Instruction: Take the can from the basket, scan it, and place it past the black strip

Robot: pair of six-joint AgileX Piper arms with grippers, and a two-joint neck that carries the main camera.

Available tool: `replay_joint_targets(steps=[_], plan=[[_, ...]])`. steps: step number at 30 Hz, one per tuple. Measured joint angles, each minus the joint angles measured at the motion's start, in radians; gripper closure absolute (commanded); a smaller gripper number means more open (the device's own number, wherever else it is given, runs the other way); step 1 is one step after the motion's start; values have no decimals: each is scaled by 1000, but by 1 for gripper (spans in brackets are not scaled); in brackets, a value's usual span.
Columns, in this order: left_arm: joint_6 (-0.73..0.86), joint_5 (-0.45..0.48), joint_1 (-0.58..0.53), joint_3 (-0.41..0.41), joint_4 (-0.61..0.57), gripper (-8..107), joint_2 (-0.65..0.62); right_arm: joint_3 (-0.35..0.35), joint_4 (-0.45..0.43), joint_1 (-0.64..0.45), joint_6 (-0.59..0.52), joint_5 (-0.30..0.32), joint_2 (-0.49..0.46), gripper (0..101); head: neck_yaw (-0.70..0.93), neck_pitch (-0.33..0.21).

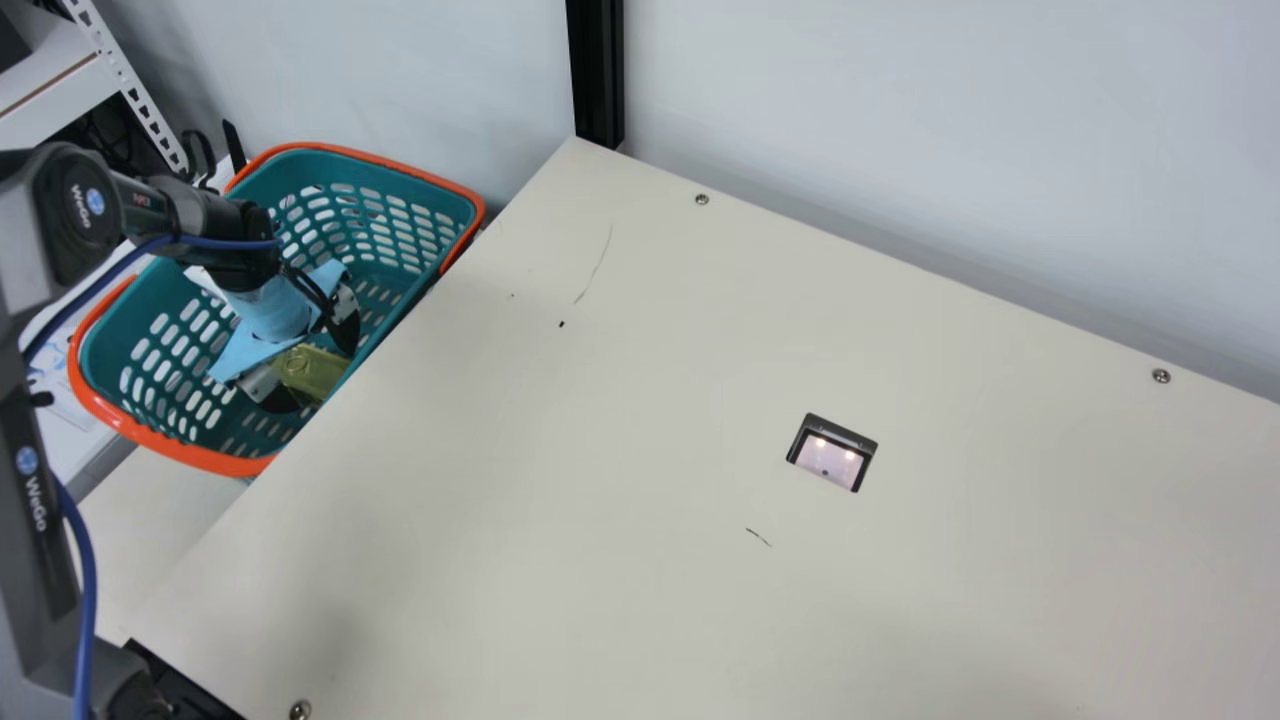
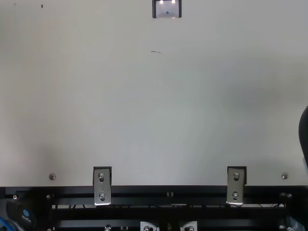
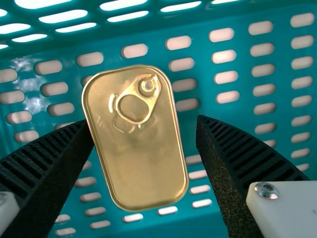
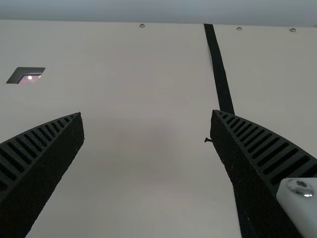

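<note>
Okay, main view: basket [image 1: 205, 458] at nine o'clock, left end effector [image 1: 322, 375] down inside it, gold can [image 1: 312, 366] between its fingers. Scanner window [image 1: 830, 462] at about four o'clock from the centre of the cream counter [image 1: 600, 600], lit.

Top view: same scanner window, at twelve o'clock.

Left wrist view: fingers wide, straddling the can, a flat rounded-corner tin with its ring pull [image 3: 134, 108] facing the camera. Gap on one side; contact on the other, can't tell. Not gripped, so step in hand = pick, at the pre-grasp point. Next move calls for a small centring tweak, maybe a bit more depth, then closing on the two long sides and lifting clear of the basket rim. Slim smooth tin, likely to slip or twist if pinched too near its edge.

Right wrist view: right end effector [image 4: 147, 112] wide, nothing held, over the counter. One finger overlaps the black strip [image 4: 220, 69] in the picture; scanner window well apart from the strip. Scan and place both to do; right arm probably takes the placing.
</note>
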Motion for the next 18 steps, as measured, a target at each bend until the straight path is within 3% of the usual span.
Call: replay_joint_targets(steps=[1, 2, 3, 11, 18], plan=[[-2, -2, 1, -1, 2, 9, 2, 0, 0, 0, 0, 0, 0, 0, 0, 0], [-2, -8, 1, -1, 2, 20, 5, 0, 0, 0, 0, 0, 0, 0, 0, 0], [-2, -12, 3, -1, -2, 89, 10, 0, 0, 0, 0, 0, 0, 0, 0, 0], [16, -57, 5, 10, -6, 89, 9, 0, 0, 0, 0, 0, 0, 0, 0, 0], [63, -127, -1, 74, 38, 89, -91, 0, 0, 0, 0, 0, 0, 0, 0, 0]])
